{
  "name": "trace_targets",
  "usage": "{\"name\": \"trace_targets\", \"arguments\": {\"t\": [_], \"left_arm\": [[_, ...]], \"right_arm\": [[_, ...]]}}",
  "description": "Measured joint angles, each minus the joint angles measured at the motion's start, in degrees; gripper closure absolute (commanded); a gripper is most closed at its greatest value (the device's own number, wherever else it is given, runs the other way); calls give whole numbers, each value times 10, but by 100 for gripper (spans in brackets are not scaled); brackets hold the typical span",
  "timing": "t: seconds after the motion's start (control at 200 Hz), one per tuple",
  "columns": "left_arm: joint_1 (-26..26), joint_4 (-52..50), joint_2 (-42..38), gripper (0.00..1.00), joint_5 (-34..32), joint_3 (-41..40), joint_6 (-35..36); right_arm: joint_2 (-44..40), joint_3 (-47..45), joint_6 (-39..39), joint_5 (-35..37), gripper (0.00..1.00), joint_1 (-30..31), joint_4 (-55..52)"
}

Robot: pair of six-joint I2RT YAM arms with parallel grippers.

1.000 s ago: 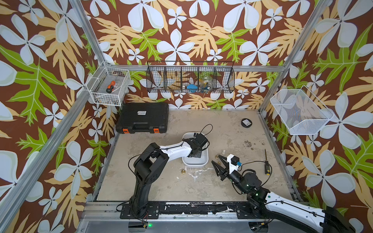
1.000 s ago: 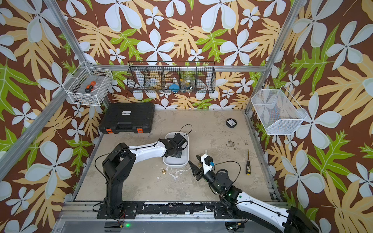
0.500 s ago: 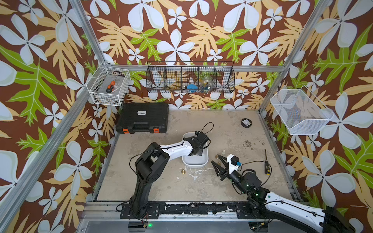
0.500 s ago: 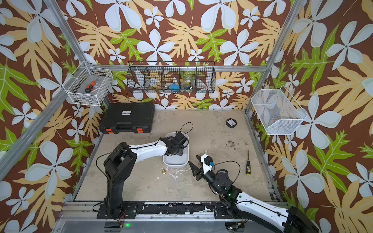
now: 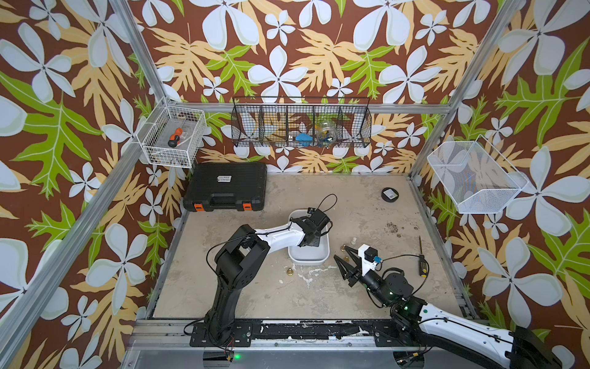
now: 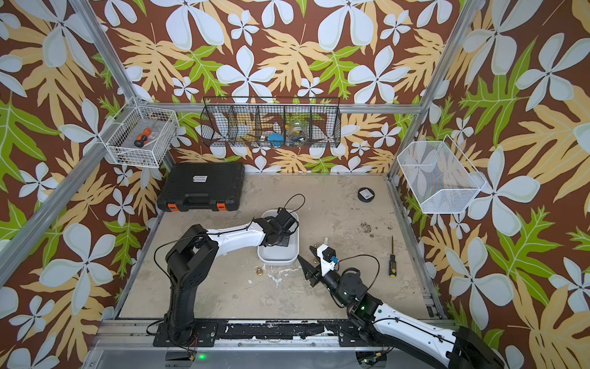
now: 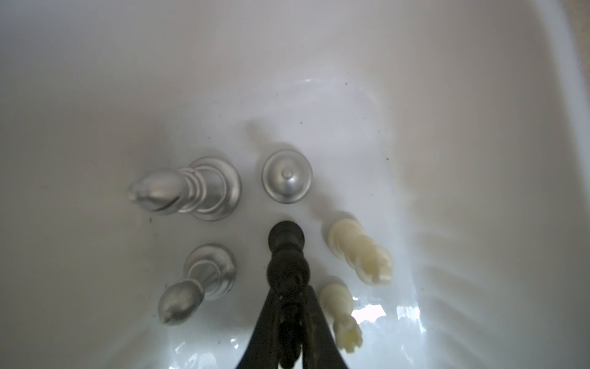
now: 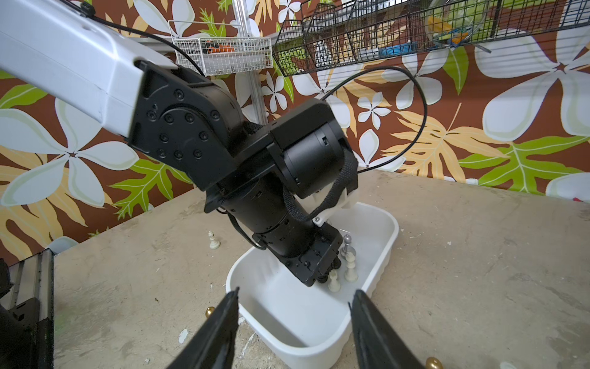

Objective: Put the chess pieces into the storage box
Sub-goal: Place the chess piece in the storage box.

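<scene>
Gripping one black piece (image 7: pixel 286 252) by its head, the left claw (image 7: pixel 290 290) is reaching into the box (image 7: pixel 479 96), the piece's long axis running straight out from it, base toward the floor. Three silver pieces (image 7: pixel 191 188) and two cream pieces (image 7: pixel 357 252) are standing alongside. The right claw (image 8: pixel 297 290) is hovering agape, empty, at least one gold piece (image 5: pixel 343 247) and one loose cream piece (image 5: pixel 353 240) just beside it.
</scene>
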Motion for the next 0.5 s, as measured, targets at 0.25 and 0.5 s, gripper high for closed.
{"name": "trace_targets", "arguments": {"t": [0.25,0.5], "left_arm": [[0,4,0,80,5,-3,0],[1,3,-15,73,6,-6,0]], "right_arm": [[0,0,0,0,42,0,0],[-1,0,0,0,42,0,0]]}}
